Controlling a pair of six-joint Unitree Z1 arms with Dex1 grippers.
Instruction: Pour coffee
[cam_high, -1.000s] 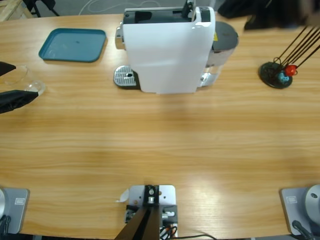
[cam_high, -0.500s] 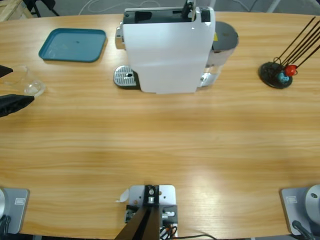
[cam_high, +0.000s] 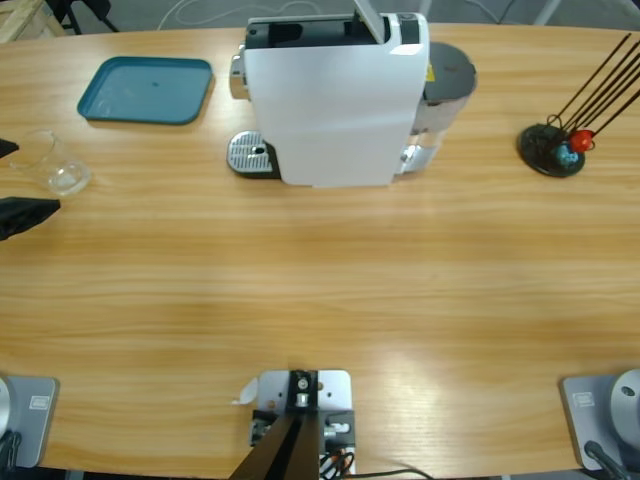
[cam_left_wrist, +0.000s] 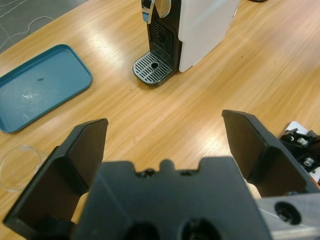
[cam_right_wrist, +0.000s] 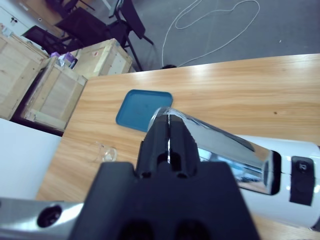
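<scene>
Left jaws apart beside the clear tumbler; right jaws together at the machine's lever.

The left gripper (cam_left_wrist: 165, 125) has its jaws spread wide with nothing between them, at the left edge of the tabletop (cam_high: 320, 290). The small clear tumbler (cam_high: 55, 165) stands just beside them, near the teal tray (cam_high: 148, 90). The glass looks transparent throughout, and the coffee cannot be made out in any view. The white coffee machine (cam_high: 335, 100) stands at the far middle, its drip grille (cam_left_wrist: 154, 66) bare. The right gripper (cam_right_wrist: 168, 125) has its jaws pressed together, tips at the chrome lever (cam_right_wrist: 225, 145) on top of the machine. Whether they pinch the lever cannot be told.
</scene>
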